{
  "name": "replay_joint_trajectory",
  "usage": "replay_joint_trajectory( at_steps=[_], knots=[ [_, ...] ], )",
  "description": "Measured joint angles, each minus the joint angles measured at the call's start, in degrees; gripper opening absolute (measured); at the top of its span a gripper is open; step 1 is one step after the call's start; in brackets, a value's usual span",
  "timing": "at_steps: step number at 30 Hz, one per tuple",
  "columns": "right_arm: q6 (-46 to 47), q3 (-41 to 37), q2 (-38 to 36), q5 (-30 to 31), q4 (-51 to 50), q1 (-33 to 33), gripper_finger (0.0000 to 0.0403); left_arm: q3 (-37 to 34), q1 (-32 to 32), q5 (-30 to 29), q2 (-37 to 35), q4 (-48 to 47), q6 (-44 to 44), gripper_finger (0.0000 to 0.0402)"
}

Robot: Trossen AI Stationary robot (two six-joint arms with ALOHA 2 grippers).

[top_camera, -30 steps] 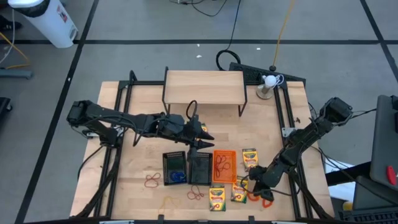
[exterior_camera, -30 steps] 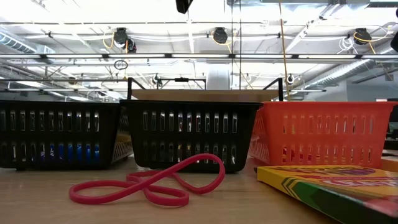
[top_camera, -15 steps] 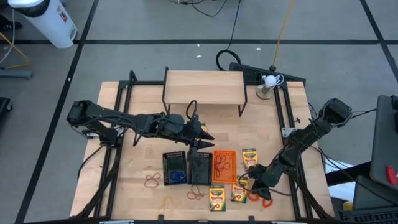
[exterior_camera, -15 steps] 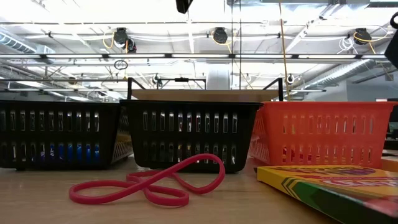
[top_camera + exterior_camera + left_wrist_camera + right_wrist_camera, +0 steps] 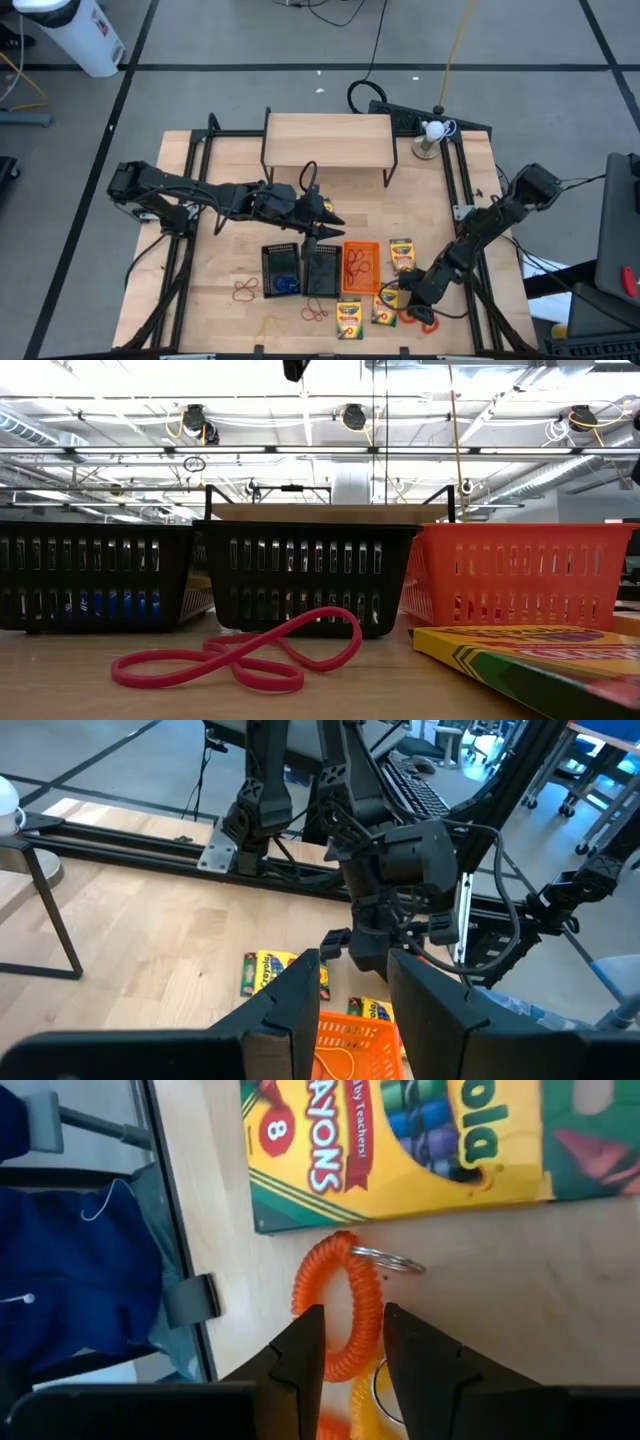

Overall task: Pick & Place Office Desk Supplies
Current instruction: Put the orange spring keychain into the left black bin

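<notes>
Lower right of the high view: right gripper (image 5: pixel 412 307) low over an orange coiled band (image 5: pixel 338 1318), fingers slightly parted astride it, just beside a crayon box (image 5: pixel 400 1142); centre: left gripper (image 5: pixel 330 226) narrowly open above the orange tray (image 5: pixel 361 266).

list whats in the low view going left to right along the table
black tray → second black tray with a red rubber band lying in front of it → orange tray → crayon box
</notes>
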Motion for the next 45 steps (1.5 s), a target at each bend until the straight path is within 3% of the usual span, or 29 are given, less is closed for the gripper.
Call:
replay_joint_trajectory(
  at_steps=[7,14,21,26,34,40,45],
  knots=[
    [-0.74,0.0,2.24,-2.63,2.48,-0.02,0.0089,0.0,0.0,0.0,0.0,-0.01,-0.02,0.0122],
    [-9.41,0.04,2.15,-2.49,1.39,-0.02,0.0013,0.0,0.0,0.0,0.02,-0.02,0.0,0.0122],
    [-13.24,0.04,1.61,-2.62,0.75,-0.01,0.0005,0.0,0.0,0.0,0.04,1.24,0.04,0.0122],
    [-14.31,-0.04,-2.8,-1.93,-1.79,0.02,0.0003,0.0,0.0,0.0,0.04,1.25,1.04,0.0122],
    [-24.28,-0.04,-16.45,7.02,-8.77,0.09,0.0001,0.0,0.0,0.0,0.04,1.38,6.62,0.0122],
    [-42.29,-0.05,-25.24,19.59,-7.31,0.06,0.0001,0.01,0.0,0.0,0.04,2.44,10.36,0.0122],
    [-60.94,-0.04,-29.34,29.8,1.7,-0.89,0.0,0.02,-0.39,-0.02,0.04,2.66,6.63,0.0122]
  ],
)
